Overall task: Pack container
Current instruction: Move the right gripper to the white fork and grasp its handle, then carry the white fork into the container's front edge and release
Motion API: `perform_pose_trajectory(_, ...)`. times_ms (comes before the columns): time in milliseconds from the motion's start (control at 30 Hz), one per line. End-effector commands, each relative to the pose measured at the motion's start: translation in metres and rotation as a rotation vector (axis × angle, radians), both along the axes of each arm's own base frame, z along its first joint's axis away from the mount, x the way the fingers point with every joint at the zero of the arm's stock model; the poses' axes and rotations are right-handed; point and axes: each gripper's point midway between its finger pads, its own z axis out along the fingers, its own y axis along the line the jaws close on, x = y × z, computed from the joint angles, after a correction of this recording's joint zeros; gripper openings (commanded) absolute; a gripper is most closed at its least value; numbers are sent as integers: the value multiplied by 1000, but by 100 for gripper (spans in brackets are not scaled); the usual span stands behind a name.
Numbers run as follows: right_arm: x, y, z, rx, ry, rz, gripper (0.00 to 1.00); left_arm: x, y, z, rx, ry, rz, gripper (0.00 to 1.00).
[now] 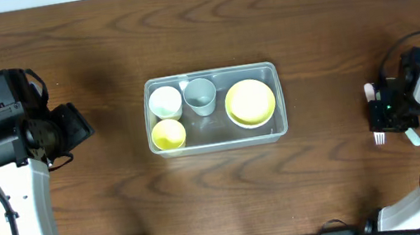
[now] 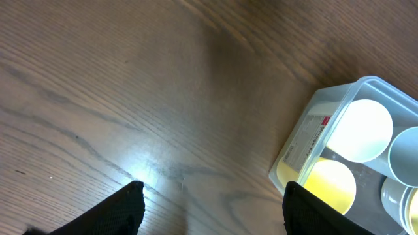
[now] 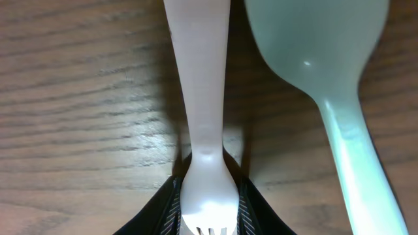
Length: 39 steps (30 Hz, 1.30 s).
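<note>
The clear container stands mid-table and holds a white cup, a pale blue cup, a small yellow bowl and a larger yellow bowl. Its left end shows in the left wrist view. My left gripper is open and empty above bare table left of the container. My right gripper is far right, its fingers closed on the head of a white plastic fork lying on the table. A pale green spoon lies beside the fork.
The fork's tines and the spoon's end stick out from under the right gripper. Wooden table lies between both arms and the container.
</note>
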Motion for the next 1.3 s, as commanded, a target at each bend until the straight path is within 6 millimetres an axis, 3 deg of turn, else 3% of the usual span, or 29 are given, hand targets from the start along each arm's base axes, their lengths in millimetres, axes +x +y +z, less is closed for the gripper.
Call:
perform_pose_trajectory(0, 20, 9, 11, -1, -35, 31, 9, -1, 1, 0, -3, 0, 5, 68)
perform_pose_trajectory(100, 40, 16, 35, -14, -77, 97, 9, -1, 1, 0, -3, 1, 5, 68)
perform_pose_trajectory(233, 71, 37, 86, -25, -183, 217, 10, -1, 1, 0, -3, 1, 5, 68)
perform_pose_trajectory(300, 85, 59, 119, 1, -268, 327, 12, -1, 0, 0, -4, 2, 5, 68)
perform_pose_trajectory(433, 103, 125, 195, 31, -489, 633, 11, -2, 0, 0, -4, 5, 5, 68)
perform_pose_trajectory(533, 99, 177, 234, 2, -607, 890, 8, -2, 0, 0, -4, 4, 5, 68)
perform_pose_trajectory(600, 89, 210, 246, -7, -651, 1069, 12, -2, 0, 0, -4, 4, 5, 68)
perform_pose_trajectory(667, 76, 244, 248, -18, -670, 1250, 18, -2, 0, 0, -4, 5, 5, 68)
perform_pose_trajectory(867, 53, 304, 226, -37, -613, 1492, 9, -3, 0, -1, -5, 9, 5, 68)
perform_pose_trajectory(1100, 35, 343, 183, 51, -491, 1602, 11, -3, 0, -1, -5, 8, 5, 68)
perform_pose_trajectory(1267, 23, 353, 154, 81, -389, 1645, 11, -3, 0, -1, -5, 8, 5, 68)
